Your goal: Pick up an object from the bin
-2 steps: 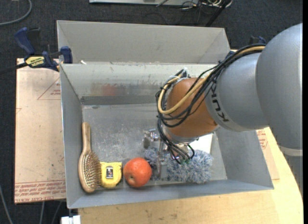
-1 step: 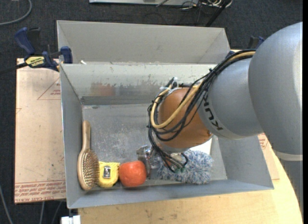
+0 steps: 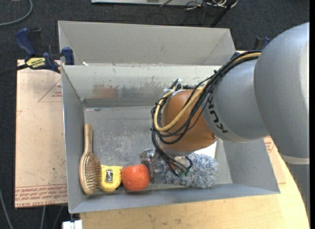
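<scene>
Arm (image 3: 266, 100): fat rounded silver-grey links, smooth casing. Dark lettering (image 3: 215, 117) on wrist link, "KU" legible. Orange domed cover (image 3: 184, 124) at wrist. Black and yellow cables (image 3: 165, 119) loop across cover, 9 o'clock side. Gripper (image 3: 151, 160): grey metal, at cover's 7 o'clock.

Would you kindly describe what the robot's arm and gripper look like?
The arm is built of thick, rounded silver-grey links, with dark KUKA lettering partly showing on one. A rounded orange cover sits at its wrist, looped by black and pale yellow cables. The gripper below it is small, grey metal.
</scene>
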`<act>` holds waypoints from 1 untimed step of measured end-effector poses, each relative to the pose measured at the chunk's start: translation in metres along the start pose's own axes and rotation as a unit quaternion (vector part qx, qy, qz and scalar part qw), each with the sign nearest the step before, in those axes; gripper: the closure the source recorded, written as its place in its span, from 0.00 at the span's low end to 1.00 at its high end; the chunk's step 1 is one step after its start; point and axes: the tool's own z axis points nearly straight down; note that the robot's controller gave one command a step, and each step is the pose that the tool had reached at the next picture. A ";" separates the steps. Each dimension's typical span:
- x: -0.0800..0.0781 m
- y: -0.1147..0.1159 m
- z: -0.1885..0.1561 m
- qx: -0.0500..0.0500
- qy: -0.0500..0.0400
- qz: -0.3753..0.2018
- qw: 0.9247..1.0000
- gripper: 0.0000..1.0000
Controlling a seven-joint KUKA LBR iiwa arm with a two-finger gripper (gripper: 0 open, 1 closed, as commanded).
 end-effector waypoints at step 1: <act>0.001 0.005 -0.052 0.000 0.003 -0.023 1.000 1.00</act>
